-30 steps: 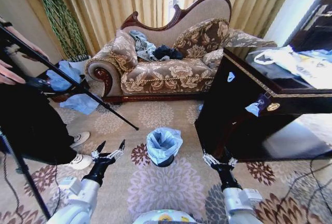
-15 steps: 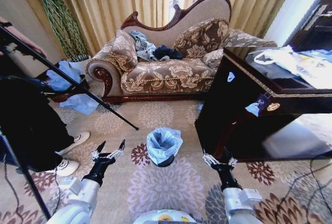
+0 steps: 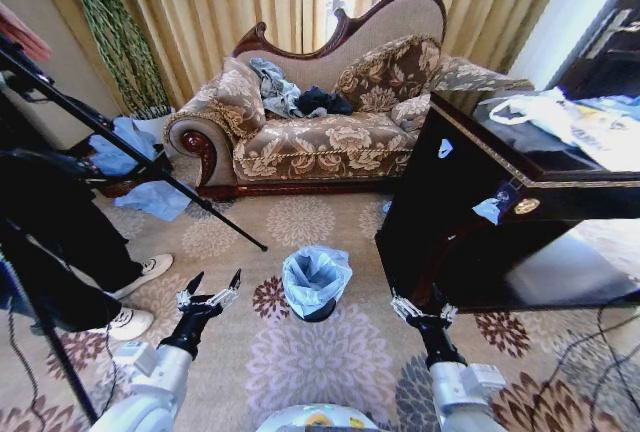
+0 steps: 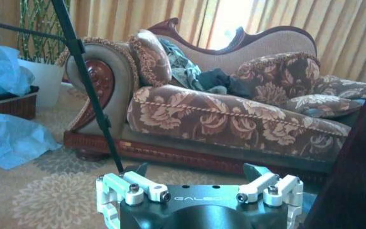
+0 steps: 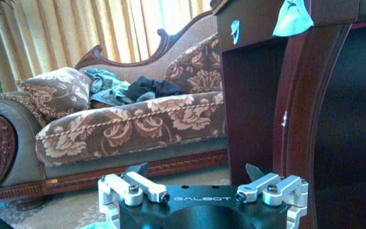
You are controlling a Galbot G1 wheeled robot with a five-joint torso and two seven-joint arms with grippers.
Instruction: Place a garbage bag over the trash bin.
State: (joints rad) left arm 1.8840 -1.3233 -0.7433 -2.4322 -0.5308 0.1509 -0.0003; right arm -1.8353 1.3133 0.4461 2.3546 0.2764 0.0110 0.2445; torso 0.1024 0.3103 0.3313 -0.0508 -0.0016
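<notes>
The trash bin is a small black cylinder standing on the patterned carpet in front of the sofa. The pale blue garbage bag sits over its top, its mouth spread around the rim and its edges crumpled. My left gripper hovers open to the left of the bin, apart from it, holding nothing. My right gripper is open to the bin's right, close to the dark cabinet. The left wrist view has the left gripper with fingers spread, and the right wrist view has the right gripper the same way.
A floral sofa with clothes on it stands behind the bin. A dark wooden cabinet rises on the right, a white printed bag on top. A black tripod leg slants across the left. Darker blue plastic sheets lie near it.
Neither arm has moved, and the bin with its bag stands as before.
</notes>
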